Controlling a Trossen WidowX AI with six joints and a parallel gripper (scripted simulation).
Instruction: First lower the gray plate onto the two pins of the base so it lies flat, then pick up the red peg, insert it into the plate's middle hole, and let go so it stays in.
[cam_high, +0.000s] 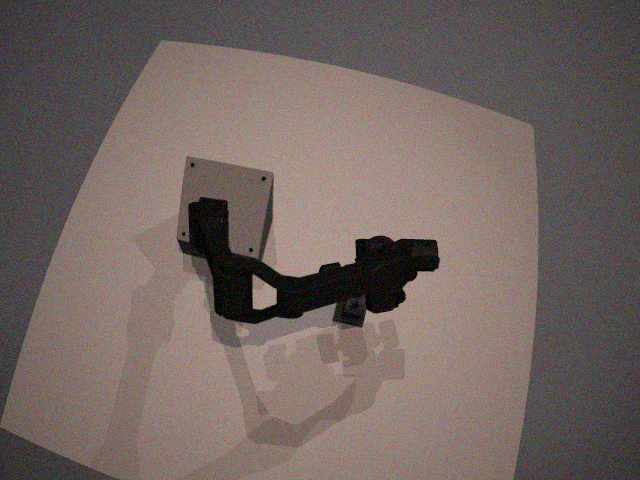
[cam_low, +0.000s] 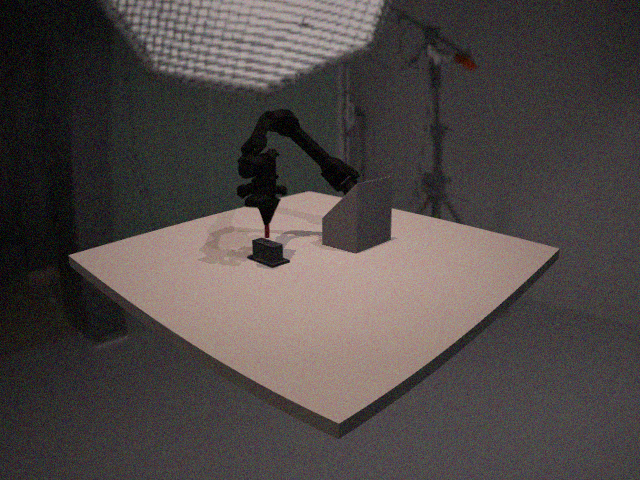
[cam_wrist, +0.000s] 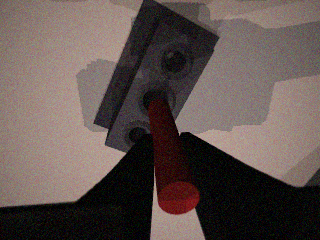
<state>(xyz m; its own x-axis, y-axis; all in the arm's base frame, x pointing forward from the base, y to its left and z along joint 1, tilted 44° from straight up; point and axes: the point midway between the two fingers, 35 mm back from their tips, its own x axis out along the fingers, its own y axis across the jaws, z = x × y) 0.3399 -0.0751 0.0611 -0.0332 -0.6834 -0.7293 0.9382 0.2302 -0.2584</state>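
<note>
My gripper (cam_low: 267, 224) (cam_wrist: 165, 141) is shut on the red peg (cam_low: 267, 231) (cam_wrist: 167, 155) and holds it roughly upright. The peg's lower end shows over the middle hole in the wrist view; I cannot tell whether its tip has entered. The dark gray plate (cam_wrist: 135, 102) lies on the base (cam_low: 268, 262) (cam_wrist: 122, 75), and they look like one flat block, with three holes in a row in the wrist view. In the top view the arm hides the peg and most of the block. The two pins cannot be made out.
A gray box with a sloped top (cam_high: 232, 191) (cam_low: 373, 217) stands on the pale table (cam_high: 413, 155) (cam_low: 361, 310) beside the arm's root. The arm arches from it to the block. The arm's shadows fall on the table around the block.
</note>
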